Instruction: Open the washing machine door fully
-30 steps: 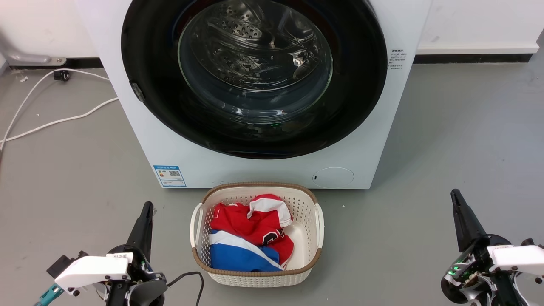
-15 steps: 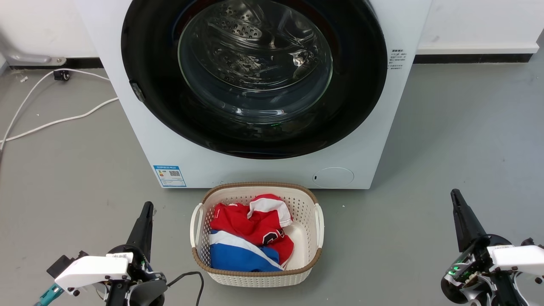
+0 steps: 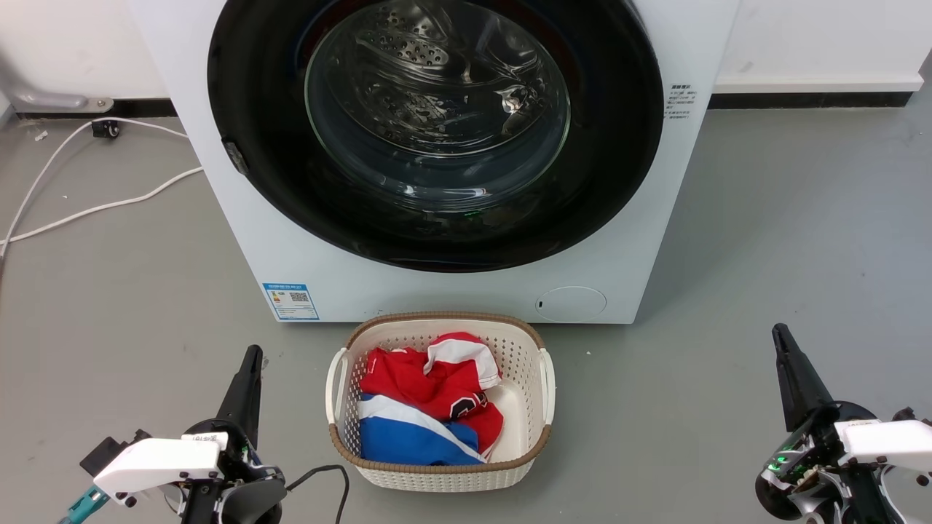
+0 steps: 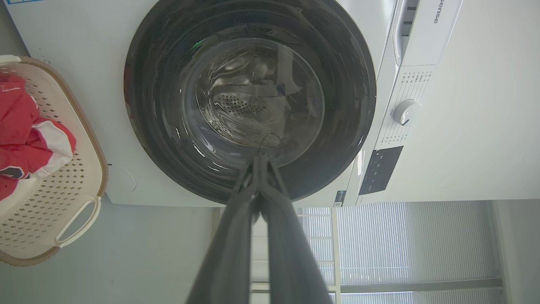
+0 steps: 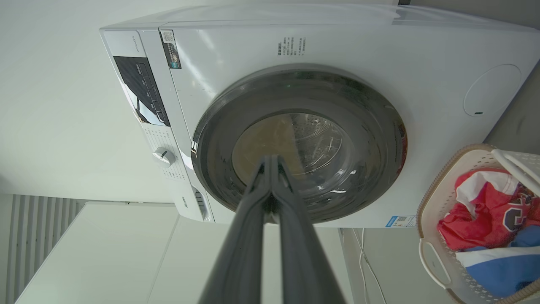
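- The washing machine door (image 3: pixel 619 145) sits shut against the front of the white washer (image 3: pixel 291 240), straight ahead of us.
- Our left gripper (image 3: pixel 252 355) hangs low at the left, fingers pressed together, holding nothing.
- Our right gripper (image 3: pixel 779 336) matches it at the right, fingers together, empty.
- A laundry basket (image 3: pixel 444 477) with red and blue clothes (image 3: pixel 415 386) stands between them, just before the washer.
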Tool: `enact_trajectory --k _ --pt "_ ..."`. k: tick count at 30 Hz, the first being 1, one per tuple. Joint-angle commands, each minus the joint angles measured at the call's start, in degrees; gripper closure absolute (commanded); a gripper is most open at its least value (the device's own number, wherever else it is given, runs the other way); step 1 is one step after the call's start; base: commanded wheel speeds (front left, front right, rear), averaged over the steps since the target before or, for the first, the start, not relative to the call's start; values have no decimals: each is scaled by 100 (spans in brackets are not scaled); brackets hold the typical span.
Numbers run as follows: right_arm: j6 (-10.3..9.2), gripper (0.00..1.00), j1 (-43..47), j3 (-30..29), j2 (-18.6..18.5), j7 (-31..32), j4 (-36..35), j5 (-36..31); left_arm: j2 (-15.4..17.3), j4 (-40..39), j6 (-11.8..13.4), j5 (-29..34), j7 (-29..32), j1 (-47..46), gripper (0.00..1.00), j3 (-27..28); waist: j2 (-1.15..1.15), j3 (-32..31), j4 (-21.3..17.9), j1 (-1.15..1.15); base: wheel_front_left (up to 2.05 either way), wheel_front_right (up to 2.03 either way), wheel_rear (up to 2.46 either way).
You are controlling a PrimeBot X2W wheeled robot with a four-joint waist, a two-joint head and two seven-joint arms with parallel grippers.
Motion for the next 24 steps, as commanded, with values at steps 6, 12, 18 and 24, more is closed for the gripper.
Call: enact_trajectory --k 6,12,18,24 --pt "0 100 -59 -6 22 15 3 11 -9 5 -19 13 19 -56 100 22 0 0 0 0 0 0 0" --pt "0 100 -59 -6 22 15 3 11 -10 5 -19 14 20 -55 100 23 0 0 0 0 0 0 0" --pt "0 100 -59 -5 22 14 3 12 -10 5 -19 15 22 -56 100 24 0 0 0 0 0 0 0" --pt "0 100 -59 -3 22 13 3 13 -11 5 -19 16 23 -56 100 24 0 0 0 0 0 0 0"
